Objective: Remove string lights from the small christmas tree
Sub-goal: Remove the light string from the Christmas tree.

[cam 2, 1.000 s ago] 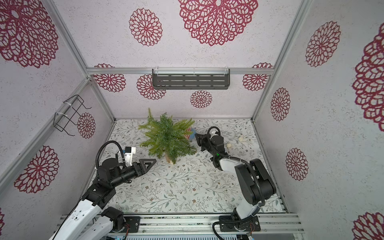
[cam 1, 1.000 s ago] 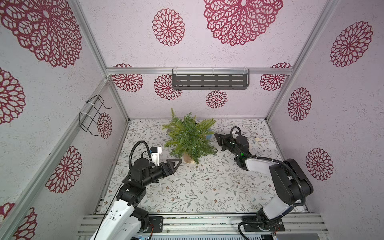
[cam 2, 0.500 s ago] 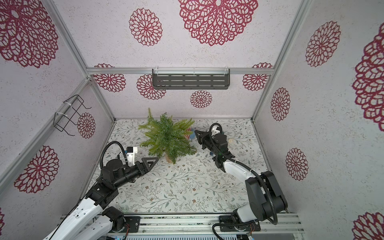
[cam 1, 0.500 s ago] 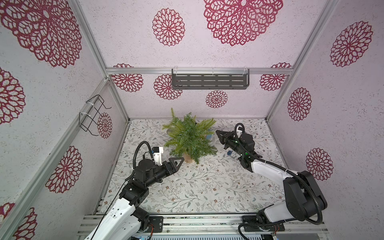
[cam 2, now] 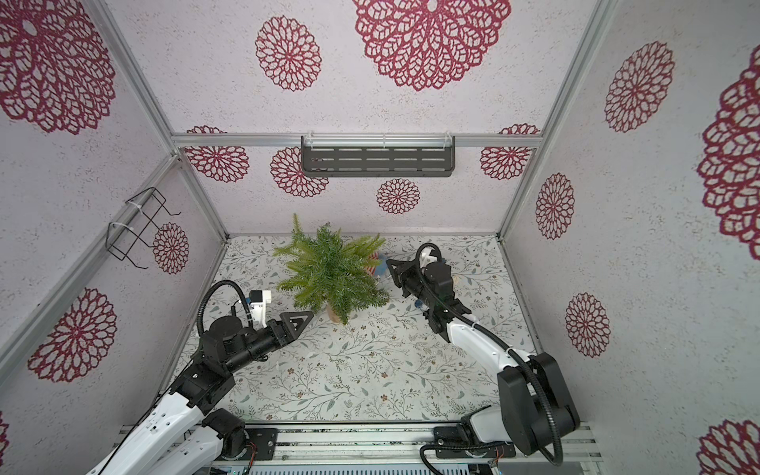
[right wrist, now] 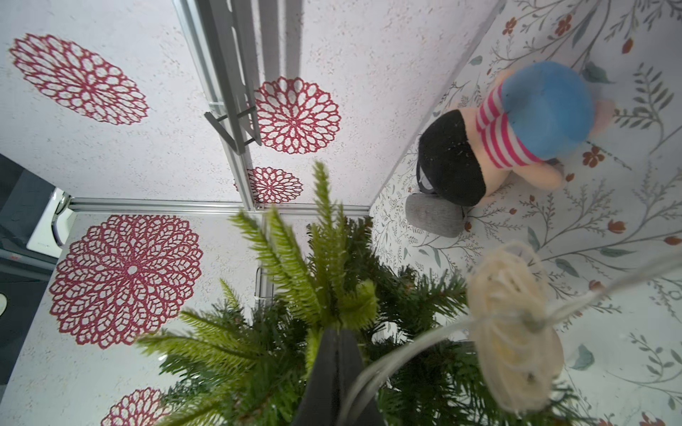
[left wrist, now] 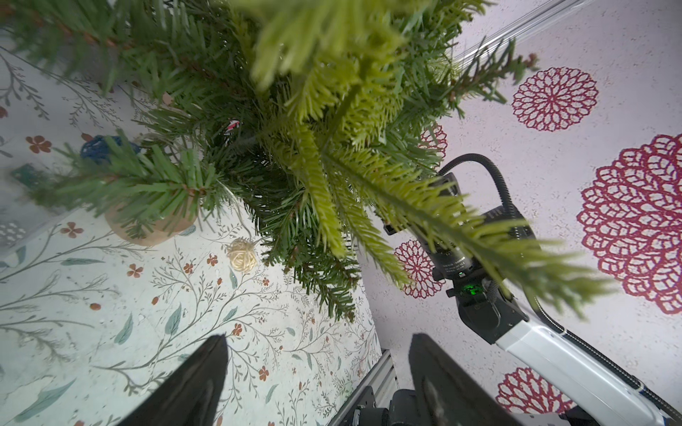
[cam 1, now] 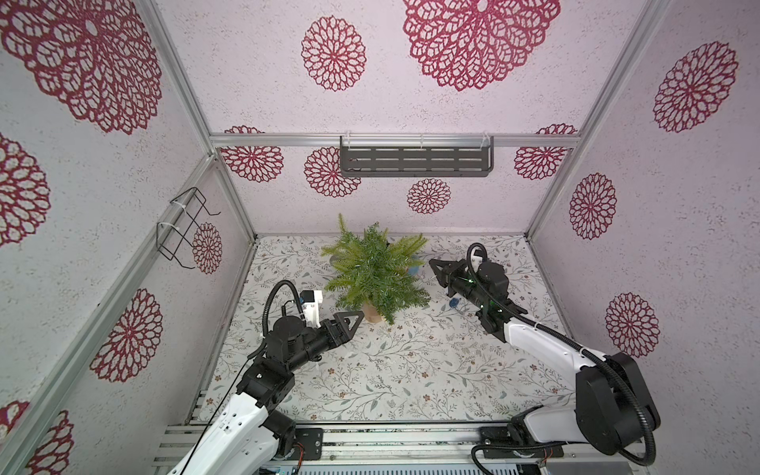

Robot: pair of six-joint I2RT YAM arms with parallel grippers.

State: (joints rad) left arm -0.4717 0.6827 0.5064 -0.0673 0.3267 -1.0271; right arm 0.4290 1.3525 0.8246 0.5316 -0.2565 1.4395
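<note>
1. Nearest, on the left, the left gripper (cam 1: 358, 317) hovered high over the table (cam 1: 411, 370). Its fingers (left wrist: 199, 383) were spread wide and held nothing. It pointed at the tree's base (cam 1: 372, 323), probably so it could steady the tree or take loose strand.
2. Just beside the base, a cream ball (left wrist: 241, 254) of the lights lay on the table. Its wire climbed into the low branches, so I judged that part of the strand was not yet free.
3. The tree (cam 1: 376, 271) stood upright at mid-table, toward the far wall, with its branches drooping over the base.
4. Right of the tree, the right gripper (cam 1: 434, 263) was raised to about crown height. Its fingers (right wrist: 332, 372) were pressed together, and the clear wire seemed to be pinched between them. From there the wire ran to a second cream ball (right wrist: 513, 332) dangling close by, then out of view. Holding it high and clear of the tree likely lifted the strand off the needles instead of dragging the tree.
5. A blue ball (cam 1: 453, 303) lay on the table under the right arm, already clear of the branches.
6. Farthest, a plush toy (right wrist: 516, 129) lay behind the tree by the far wall, apart from the lights.
</note>
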